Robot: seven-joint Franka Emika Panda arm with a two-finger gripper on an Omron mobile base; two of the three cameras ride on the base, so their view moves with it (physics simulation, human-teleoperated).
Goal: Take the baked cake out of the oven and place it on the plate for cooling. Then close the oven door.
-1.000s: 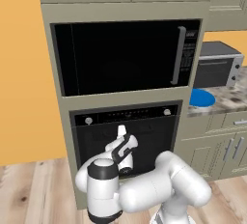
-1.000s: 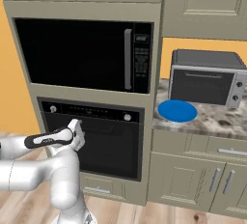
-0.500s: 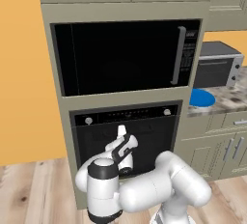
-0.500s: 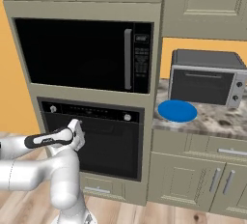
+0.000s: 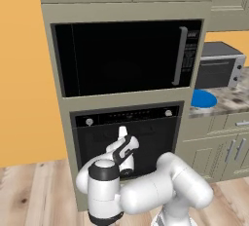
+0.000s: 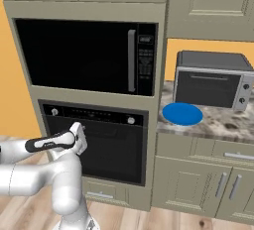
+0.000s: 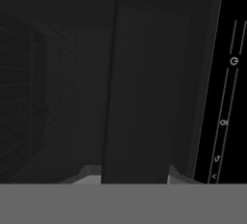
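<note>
The oven is built into the wall column below the microwave, and its dark-glass oven door stands closed. My gripper is up against the top of the door, just under the control strip. In the hand view the door's dark handle bar runs between my fingertips, and the gripper is shut on it. The baked cake is hidden behind the closed door. The blue plate lies bare on the counter to the right.
The black microwave sits above the oven. A silver toaster oven stands behind the plate on the speckled counter. Cabinet doors and drawers are below the counter. Wood floor lies in front.
The fingers have closed on the oven door handle. The arm and the rest of the scene stand as before.
</note>
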